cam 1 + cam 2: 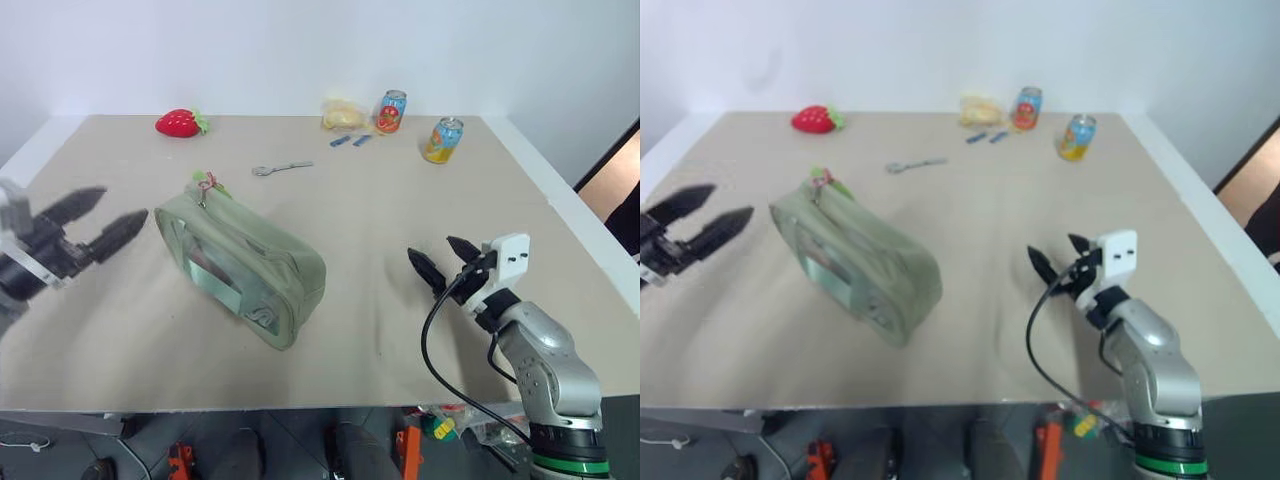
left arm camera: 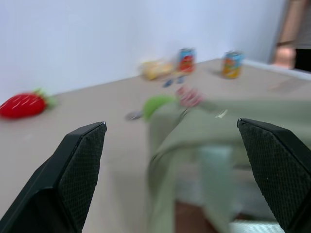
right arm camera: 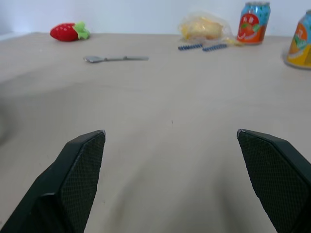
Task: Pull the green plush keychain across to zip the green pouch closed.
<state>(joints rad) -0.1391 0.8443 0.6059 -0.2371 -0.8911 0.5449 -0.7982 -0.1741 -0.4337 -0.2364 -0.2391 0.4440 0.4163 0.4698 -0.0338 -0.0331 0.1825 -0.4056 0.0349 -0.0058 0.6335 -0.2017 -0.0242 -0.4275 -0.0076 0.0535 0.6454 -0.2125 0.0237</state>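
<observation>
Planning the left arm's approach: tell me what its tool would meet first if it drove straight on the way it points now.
Probably the green pouch. The left tool, open, points at the pouch's near end, where the green plush keychain lies. It may sit higher than the pouch, so it could pass over; depth is unclear.

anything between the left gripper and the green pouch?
No. In the left eye view, only bare table separates the left gripper, jaws open, from the near end of the green pouch. The green plush keychain sits at the pouch's far end.

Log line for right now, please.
left gripper: open, beside green pouch | right gripper: open, empty | green plush keychain: untouched
</observation>
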